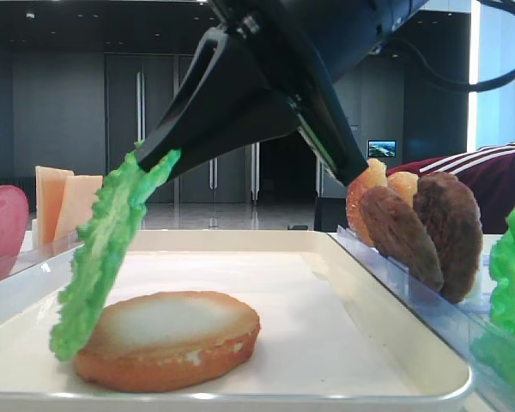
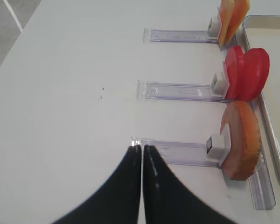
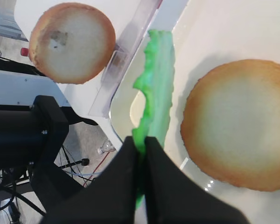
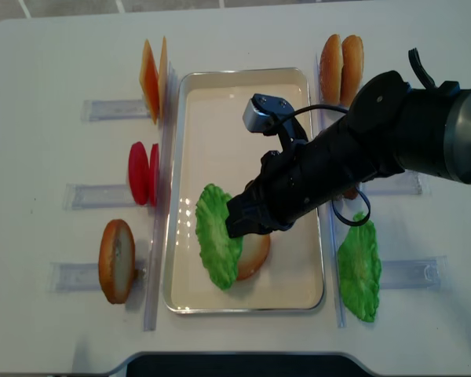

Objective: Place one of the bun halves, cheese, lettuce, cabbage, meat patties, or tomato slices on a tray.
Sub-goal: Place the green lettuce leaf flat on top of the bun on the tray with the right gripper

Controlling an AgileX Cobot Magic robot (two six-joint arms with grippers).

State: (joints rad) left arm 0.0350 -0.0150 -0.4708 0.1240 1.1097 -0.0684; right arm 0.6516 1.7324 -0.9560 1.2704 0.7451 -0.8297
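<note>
Lettuce pinched in right gripper, hanging beside bun half on tray, patties racked nearby.

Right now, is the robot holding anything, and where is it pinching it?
Yes. The right gripper pinches the lettuce by its top edge, so the leaf hangs over the bun half in the tray. The left gripper is shut on nothing.

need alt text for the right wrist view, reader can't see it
The right end effector, shut, pinches a green lettuce leaf hanging edge-on over the off-white tray beside a bun half lying flat. Another bun half stands outside the tray.
</note>
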